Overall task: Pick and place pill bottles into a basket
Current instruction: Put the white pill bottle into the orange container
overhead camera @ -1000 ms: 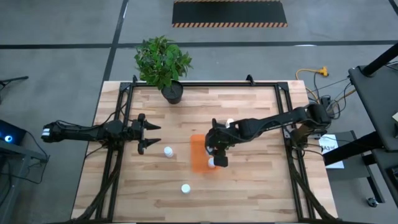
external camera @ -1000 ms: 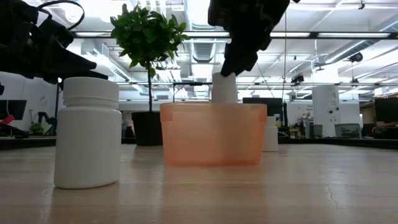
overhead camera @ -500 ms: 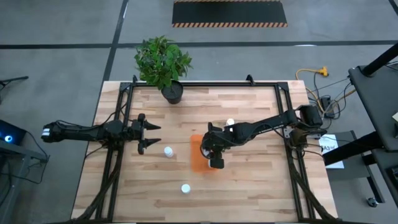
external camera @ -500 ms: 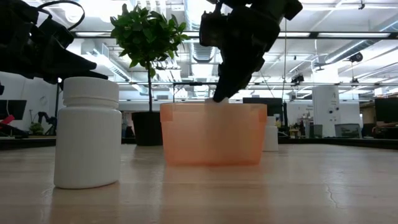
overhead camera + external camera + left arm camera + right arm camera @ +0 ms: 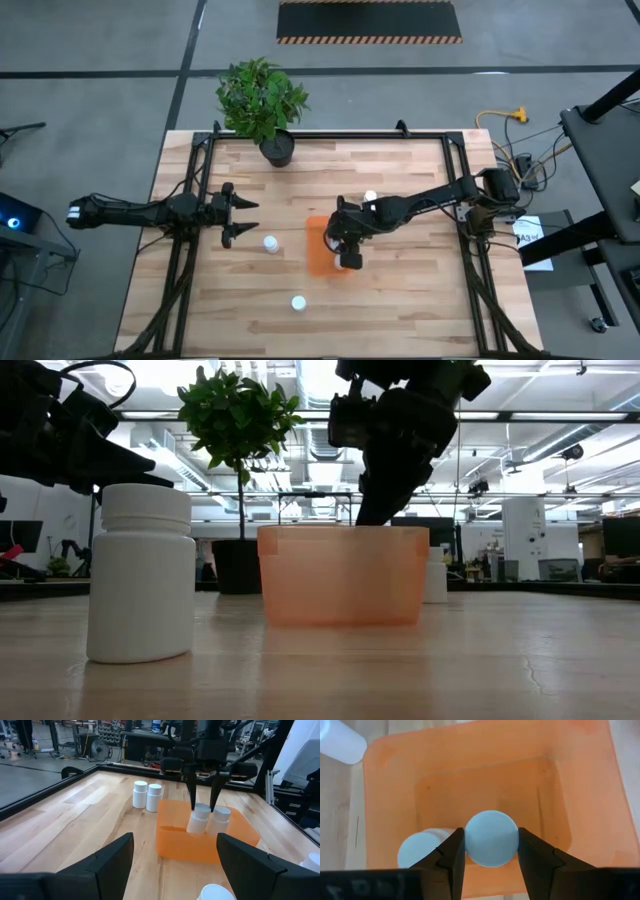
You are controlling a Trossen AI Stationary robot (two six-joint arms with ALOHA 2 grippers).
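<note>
the right gripper (image 5: pixel 491 851) reaches down into the orange basket (image 5: pixel 319 247), near the middle of the table (image 5: pixel 420 300), its two fingers (image 5: pixel 192 795) pressed on either side of the white cap of a pill bottle (image 5: pixel 491 838) that stands upright inside. a second bottle (image 5: pixel 422 847) stands just beside it in the basket, partly cut off by the gripper's finger in the right wrist view. from above, the arm hides most of the basket's inside, so only white parts of both bottles show there. in the low view the basket's translucent wall (image 5: pixel 343 575) lets nothing clear through, and only the dark gripper dips behind its rim. outside the basket, two bottles (image 5: pixel 147 796) stand close together on the far side of it; from above only one white cap (image 5: pixel 371 197) of that pair peeks past the arm. two more stand apart on the wood, one (image 5: pixel 270 242) near the left gripper (image 5: pixel 243 218) and one (image 5: pixel 298 302) closer to the table's front edge. the left gripper hovers at the left side of the table with its fingers spread wide and nothing between them. a potted plant (image 5: pixel 263 102) sits at the back edge.
</note>
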